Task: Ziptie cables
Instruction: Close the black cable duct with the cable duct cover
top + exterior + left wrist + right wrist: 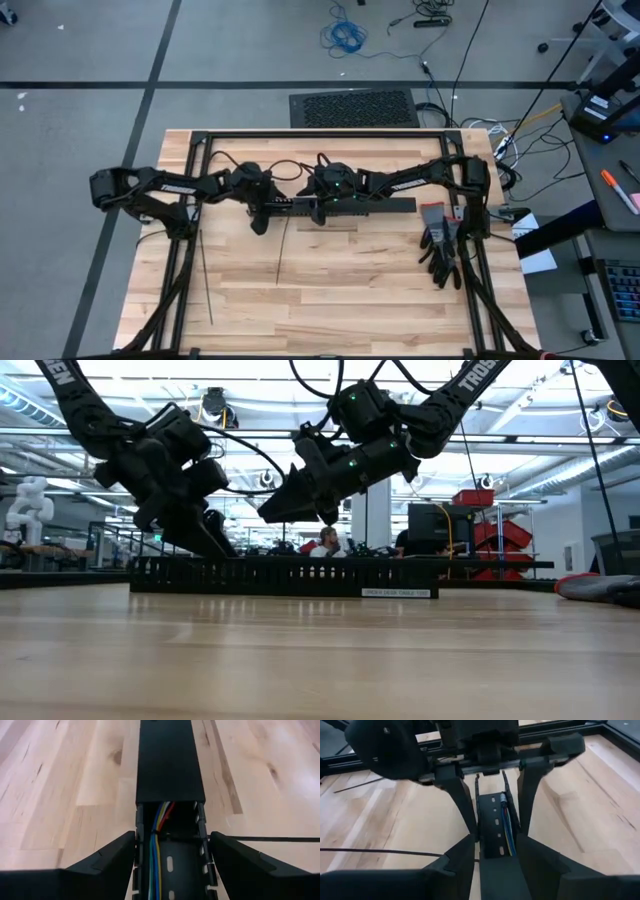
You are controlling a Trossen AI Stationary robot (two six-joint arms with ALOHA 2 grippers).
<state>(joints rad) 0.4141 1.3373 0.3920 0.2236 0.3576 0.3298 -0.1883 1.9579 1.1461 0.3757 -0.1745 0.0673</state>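
A long black slotted duct lies across the middle of the table; its right stretch carries a lid. The cables, blue, yellow, white and red wires, lie inside its open part and also show in the right wrist view. One ziptie reaches from the duct toward the near edge and crosses the duct. Another ziptie lies loose at the left. My left gripper is open, a finger on each side of the duct. My right gripper is open, slanting above the duct. My left gripper's fingers come from above and stand close to the duct's two side walls, across the duct. I cannot tell whether they touch the walls.
A pair of dark gloves lies at the table's right side and shows in the low view. Black frame rails run along the far edge and down both sides. Bare wood lies toward the near edge.
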